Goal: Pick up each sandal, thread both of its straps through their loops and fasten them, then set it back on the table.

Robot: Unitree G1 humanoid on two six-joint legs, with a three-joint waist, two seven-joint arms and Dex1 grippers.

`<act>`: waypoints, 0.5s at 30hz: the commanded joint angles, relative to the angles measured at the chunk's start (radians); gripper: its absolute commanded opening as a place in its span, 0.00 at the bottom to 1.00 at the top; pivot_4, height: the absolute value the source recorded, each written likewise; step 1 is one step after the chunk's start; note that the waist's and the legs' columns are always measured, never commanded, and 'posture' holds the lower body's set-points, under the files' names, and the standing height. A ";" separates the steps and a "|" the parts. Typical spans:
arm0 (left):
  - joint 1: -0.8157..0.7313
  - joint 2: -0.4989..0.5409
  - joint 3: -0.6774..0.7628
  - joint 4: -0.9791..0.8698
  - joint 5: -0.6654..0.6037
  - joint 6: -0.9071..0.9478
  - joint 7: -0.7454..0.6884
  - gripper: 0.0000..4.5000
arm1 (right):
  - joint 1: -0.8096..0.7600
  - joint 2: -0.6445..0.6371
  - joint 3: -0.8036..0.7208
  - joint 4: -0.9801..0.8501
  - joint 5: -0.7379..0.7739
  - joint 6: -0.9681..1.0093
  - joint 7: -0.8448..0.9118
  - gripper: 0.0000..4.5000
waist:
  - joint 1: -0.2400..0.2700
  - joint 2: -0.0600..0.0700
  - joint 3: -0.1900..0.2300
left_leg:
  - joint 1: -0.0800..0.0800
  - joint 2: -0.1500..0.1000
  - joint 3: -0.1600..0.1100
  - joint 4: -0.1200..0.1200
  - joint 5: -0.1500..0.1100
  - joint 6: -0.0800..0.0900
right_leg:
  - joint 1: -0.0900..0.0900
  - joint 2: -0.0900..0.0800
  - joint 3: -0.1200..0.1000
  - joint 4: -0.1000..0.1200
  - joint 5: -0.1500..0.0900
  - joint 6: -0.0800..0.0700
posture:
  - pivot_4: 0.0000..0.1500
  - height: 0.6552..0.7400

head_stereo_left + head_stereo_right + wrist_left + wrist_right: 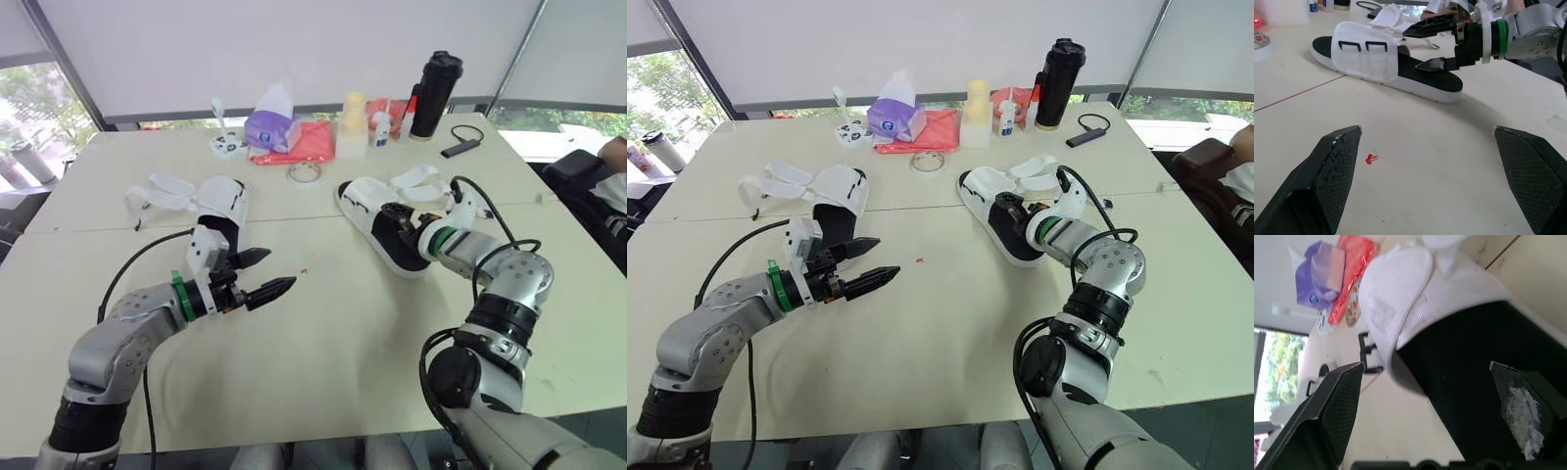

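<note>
Left gripper [283,267] hovers over the mid-tabletop, fingers spread, by a red speck [1370,158]. Its wrist view adds what the head views can't resolve: two black loops [1376,45] on the right sandal [377,223] band, and the right gripper [1411,50] spread wide over the footbed's heel end. The right and left sandal [221,204] both lie long axis near-to-far, toes toward the far edge, straps [423,180] loose, with the tape roll [305,173], tissue pack [271,125] and black tumbler [436,93] beyond them.

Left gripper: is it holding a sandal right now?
No, the left gripper is open with nothing between its fingers, hovering above the table.
</note>
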 commanded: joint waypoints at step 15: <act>0.019 -0.008 0.002 -0.063 -0.007 -0.012 0.025 1.00 | -0.165 0.000 0.057 0.405 -0.002 -0.430 0.047 0.98 | -0.013 0.000 0.000 | 0.005 0.004 0.006 -0.006 0.002 -0.002 | 0.001 0.001 0.002 0.000 0.001 -0.001 | 1.00 1.00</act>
